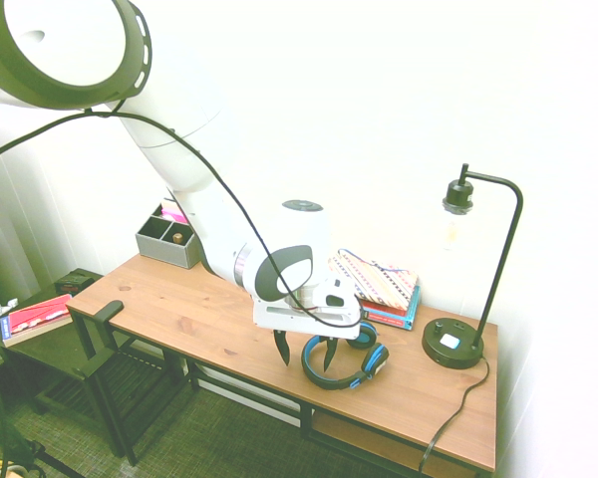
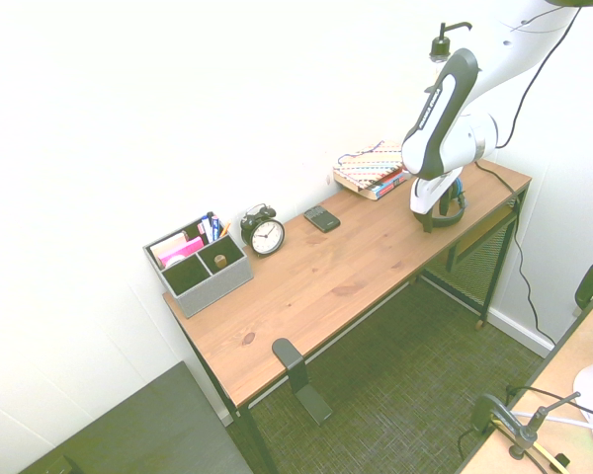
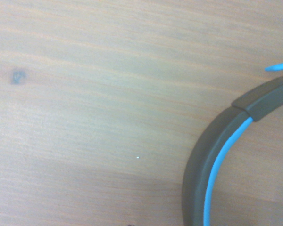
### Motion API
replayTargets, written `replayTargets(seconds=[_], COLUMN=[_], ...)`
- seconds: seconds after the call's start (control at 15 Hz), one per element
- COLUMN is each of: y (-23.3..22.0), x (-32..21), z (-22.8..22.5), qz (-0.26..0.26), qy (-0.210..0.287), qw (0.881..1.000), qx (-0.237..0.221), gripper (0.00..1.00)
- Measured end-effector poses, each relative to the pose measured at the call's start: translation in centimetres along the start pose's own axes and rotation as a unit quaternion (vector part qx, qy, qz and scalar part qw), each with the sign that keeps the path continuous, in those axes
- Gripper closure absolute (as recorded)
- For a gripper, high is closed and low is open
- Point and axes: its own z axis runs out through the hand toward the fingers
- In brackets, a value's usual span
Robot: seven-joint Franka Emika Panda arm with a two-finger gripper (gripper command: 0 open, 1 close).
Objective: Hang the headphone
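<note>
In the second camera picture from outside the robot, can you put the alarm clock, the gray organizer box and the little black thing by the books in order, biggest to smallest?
1. Gray organizer box
2. Alarm clock
3. Little black thing

Both outside views are looking bright and overexposed, the white wall [image 1: 399,129] washing out and pale parts of the arm [image 1: 184,149] blending into it, while the floor [image 2: 376,336] is staying darker and grainy, and the close view is showing the table [image 3: 94,113] in soft, hazy, slightly blurred detail.
</note>
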Motion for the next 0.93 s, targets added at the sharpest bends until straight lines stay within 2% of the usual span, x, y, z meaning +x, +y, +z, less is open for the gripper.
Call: replayTargets(seconds=[0.73,0.93], y=[-0.7,-1.0], x=[-0.7,-1.2], z=[0.5,0.1], qz=[0.012,0.068], qy=[-0.008,-0.034], qw=[1.000,0.997], qx=[0.006,-0.007], gripper=[1.00,1.00])
